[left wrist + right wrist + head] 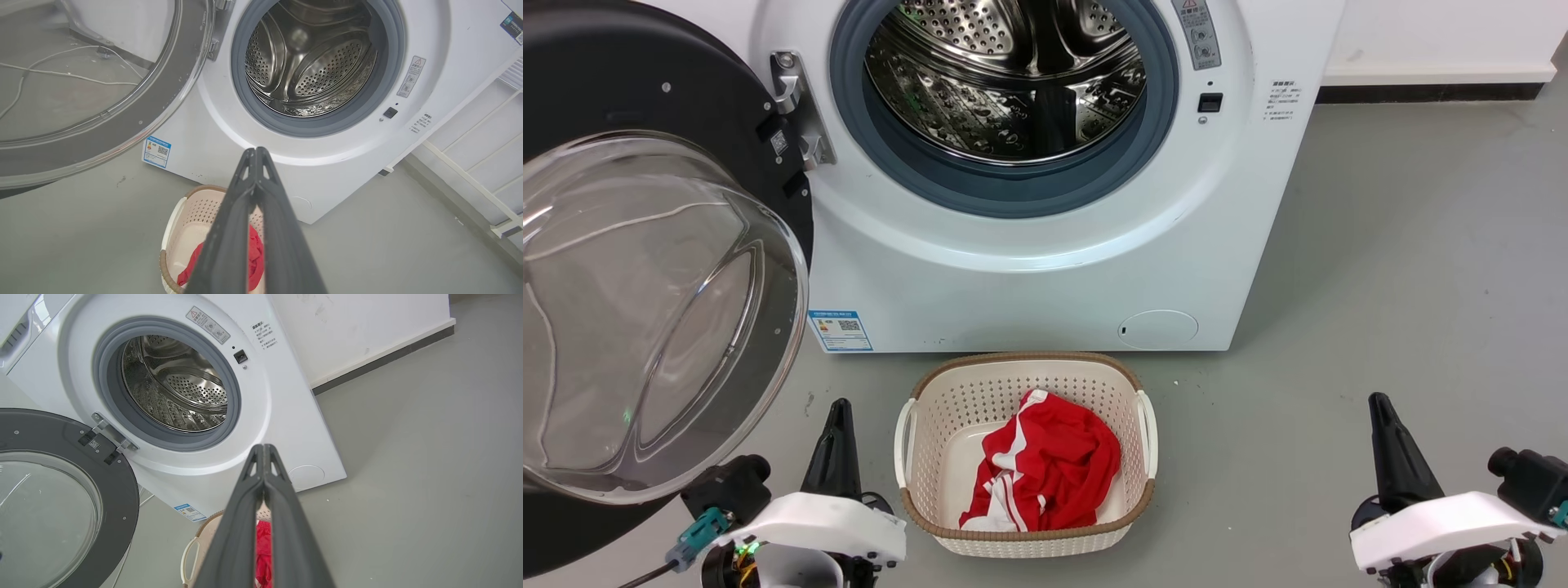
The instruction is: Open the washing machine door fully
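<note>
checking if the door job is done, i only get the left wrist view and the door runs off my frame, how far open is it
Observer: In the head view the washing machine door is swung out left of the drum, glass bowl facing the robot; it looks wide open.
Operator: and the other arm
Observer: The right tool sits low right, seen against the floor, apart from the washing machine; its wrist view shows it shut, empty.
Operator: what's low centre, i get half of it
Observer: A basket holding one red garment with white stripes.
</note>
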Robot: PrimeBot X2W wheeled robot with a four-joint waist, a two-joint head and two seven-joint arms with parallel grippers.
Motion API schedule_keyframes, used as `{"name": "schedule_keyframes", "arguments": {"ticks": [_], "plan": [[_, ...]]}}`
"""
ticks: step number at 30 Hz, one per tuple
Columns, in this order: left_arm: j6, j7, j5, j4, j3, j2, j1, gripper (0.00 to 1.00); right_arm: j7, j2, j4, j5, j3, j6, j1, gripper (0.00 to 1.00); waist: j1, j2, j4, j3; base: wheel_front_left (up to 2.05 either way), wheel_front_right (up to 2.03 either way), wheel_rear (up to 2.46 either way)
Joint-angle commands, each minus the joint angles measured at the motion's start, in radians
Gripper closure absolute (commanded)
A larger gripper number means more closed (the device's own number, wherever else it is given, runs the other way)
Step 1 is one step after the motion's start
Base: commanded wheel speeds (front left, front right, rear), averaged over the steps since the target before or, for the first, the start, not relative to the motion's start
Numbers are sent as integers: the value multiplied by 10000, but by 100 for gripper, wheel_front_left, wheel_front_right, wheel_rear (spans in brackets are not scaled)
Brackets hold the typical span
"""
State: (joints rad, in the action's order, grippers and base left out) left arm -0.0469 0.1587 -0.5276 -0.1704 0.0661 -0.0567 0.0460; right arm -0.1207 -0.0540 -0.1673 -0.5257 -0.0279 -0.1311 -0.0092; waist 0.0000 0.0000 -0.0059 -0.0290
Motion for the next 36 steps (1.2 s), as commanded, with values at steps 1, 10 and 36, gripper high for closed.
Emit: {"name": "schedule_keyframes", "arguments": {"ticks": [1,10,36], "plan": [[97,-92,-438,83,-81,-32,308,100,77,-69,88,-455,-48,0,-307,100,0,0,1,4,0,0,0],[325,-434,-1849,-20,-300,-35,368,100,347,-87,-23,-1884,-118,0,-408,100,0,0,6,27,0,0,0],[904,-1303,-5355,-297,-860,-25,504,100,1068,-107,-306,-5430,-332,1,-661,100,0,0,22,95,0,0,0]]}}
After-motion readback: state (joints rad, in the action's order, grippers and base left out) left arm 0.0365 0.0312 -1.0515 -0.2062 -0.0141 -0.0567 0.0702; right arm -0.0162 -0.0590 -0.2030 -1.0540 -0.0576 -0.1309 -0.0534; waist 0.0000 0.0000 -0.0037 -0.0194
